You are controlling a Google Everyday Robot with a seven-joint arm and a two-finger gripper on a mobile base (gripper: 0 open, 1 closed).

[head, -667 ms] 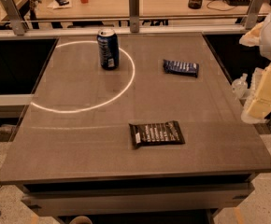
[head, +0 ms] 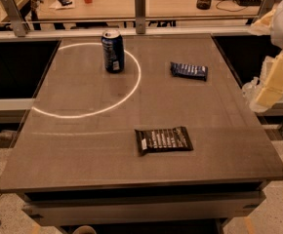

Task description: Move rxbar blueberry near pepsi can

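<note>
One table point(head: 83, 150) carries three items. One upright blue can point(head: 112, 51) stands far left. One blue snack bar point(head: 189, 70) lies flat to its right, well apart. One black bar point(head: 163, 140) lies nearer the front. The gripper point(head: 264, 92) hangs beyond the table's right edge, and whether it is spread or closed cannot be told.

Matt table point(head: 83, 145) bears glossy metal pepsi can point(head: 112, 51), shiny-wrapped rxbar blueberry point(head: 189, 70); pale plastic tool point(head: 271, 84) at right edge.

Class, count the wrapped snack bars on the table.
2: a blue bar at right rear, a black bar near the front; none seem hidden. The gripper hangs off to the right.
</note>
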